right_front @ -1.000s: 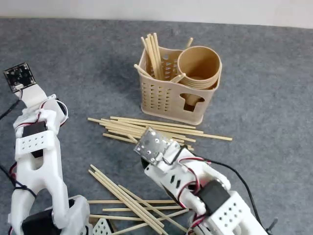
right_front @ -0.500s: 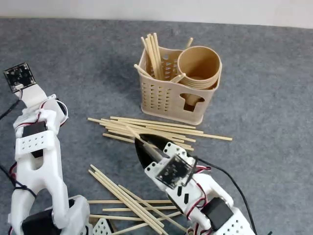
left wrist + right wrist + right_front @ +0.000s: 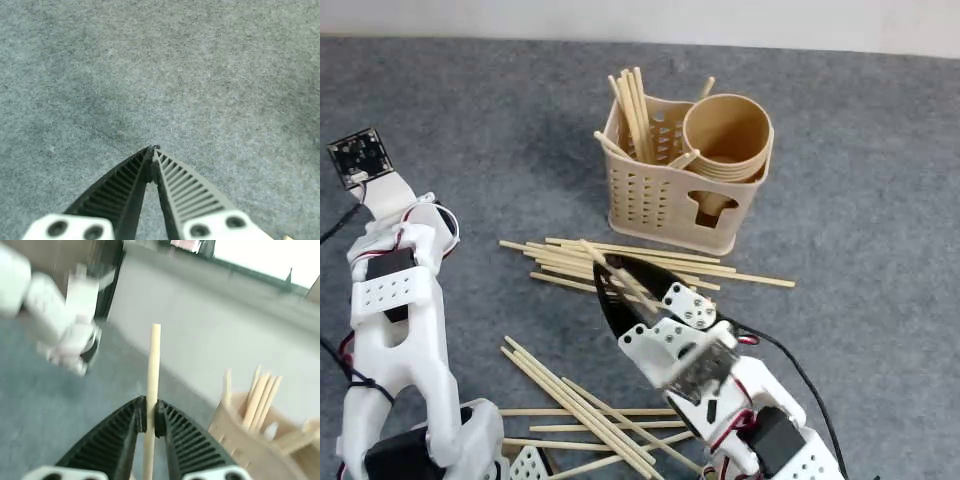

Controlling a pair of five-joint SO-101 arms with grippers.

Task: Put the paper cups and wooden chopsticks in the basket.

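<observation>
My right gripper [image 3: 617, 291] [image 3: 150, 412] is shut on a wooden chopstick [image 3: 151, 385] [image 3: 610, 270], held raised over the scattered chopsticks [image 3: 650, 263] in front of the basket. The tan basket [image 3: 670, 200] stands at the back centre with several chopsticks [image 3: 634, 110] upright in its left part and stacked paper cups [image 3: 726, 135] in its right part. The basket [image 3: 255, 445] also shows ahead in the right wrist view. More chopsticks [image 3: 585, 410] lie near the front. My left gripper [image 3: 152, 150] is shut with nothing in it, over bare grey carpet.
The left arm [image 3: 395, 310] stands folded along the left side of the grey carpet [image 3: 850, 230]. A cable [image 3: 800, 365] trails from the right arm. Open carpet lies to the right of the basket and at the far left.
The right arm has swung its wrist up and lifted one chopstick out of the pile, its fingers now pointing toward the basket. The left arm has not moved.
</observation>
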